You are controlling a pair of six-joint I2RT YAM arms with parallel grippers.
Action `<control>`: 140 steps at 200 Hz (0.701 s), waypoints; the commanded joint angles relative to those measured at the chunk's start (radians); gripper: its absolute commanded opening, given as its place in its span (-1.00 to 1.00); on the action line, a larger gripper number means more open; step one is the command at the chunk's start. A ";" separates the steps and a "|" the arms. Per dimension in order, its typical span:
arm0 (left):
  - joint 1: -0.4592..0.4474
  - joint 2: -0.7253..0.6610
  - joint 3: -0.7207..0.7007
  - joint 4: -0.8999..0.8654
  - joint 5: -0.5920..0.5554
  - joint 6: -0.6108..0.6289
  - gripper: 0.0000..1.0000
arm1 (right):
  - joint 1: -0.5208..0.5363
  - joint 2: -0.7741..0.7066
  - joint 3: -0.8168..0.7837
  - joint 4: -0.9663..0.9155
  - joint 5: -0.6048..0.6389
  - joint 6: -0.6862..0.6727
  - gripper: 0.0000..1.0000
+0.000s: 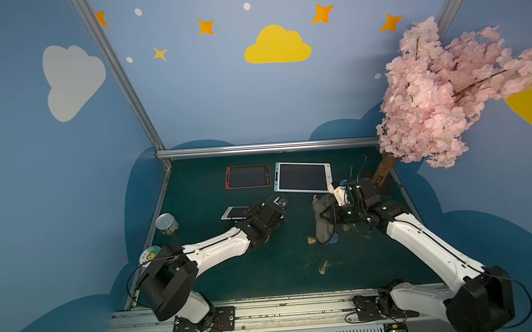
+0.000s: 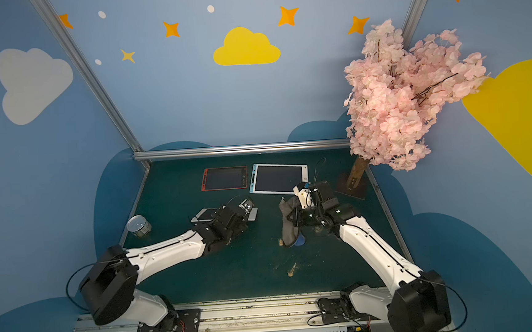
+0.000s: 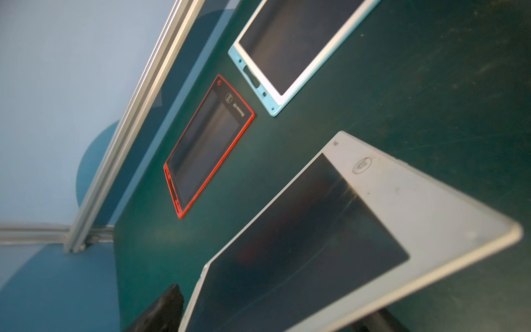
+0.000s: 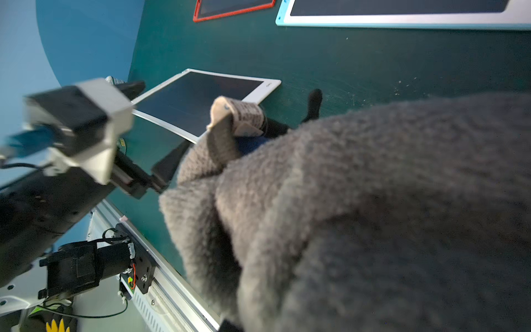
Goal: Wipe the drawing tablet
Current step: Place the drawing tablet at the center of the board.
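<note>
My left arm (image 1: pixel 216 247) reaches low over the worktop's (image 1: pixel 265 269) middle, with the left gripper (image 4: pixel 164 115) spread astride the white drawing tablet (image 1: pixel 234 212). The right gripper (image 1: pixel 327 215) pinches a grey cloth (image 1: pixel 322 230) nearby. A red tablet (image 1: pixel 248 176) and a blue tablet (image 1: pixel 304 176) lie at the far edge.

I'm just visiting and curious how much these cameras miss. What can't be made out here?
- White tablet: in both top views, the left arm covers most of it.
- Disc: in a top view, half hidden by the left arm.
- Blue thing: mostly under the cloth in both top views; unidentifiable.
- Red tablet: lettering blurred in the left wrist view.
- Blue tablet: cut off by the right wrist picture's edge.
</note>
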 commanded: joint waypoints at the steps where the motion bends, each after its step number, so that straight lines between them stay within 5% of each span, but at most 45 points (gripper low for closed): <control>1: 0.000 -0.055 -0.052 -0.070 0.191 -0.174 0.78 | 0.033 0.062 0.081 0.024 -0.050 0.008 -1.00; 66: 0.021 -0.132 -0.078 -0.080 0.334 -0.314 0.78 | 0.099 0.172 0.224 -0.024 -0.070 0.004 -1.00; 102: 0.067 -0.277 -0.135 0.036 0.604 -0.569 0.77 | 0.104 0.188 0.226 -0.035 -0.092 -0.008 -1.00; 140: 0.072 -0.417 -0.271 0.372 0.837 -0.888 0.74 | 0.135 0.164 0.169 0.036 -0.072 0.021 -1.00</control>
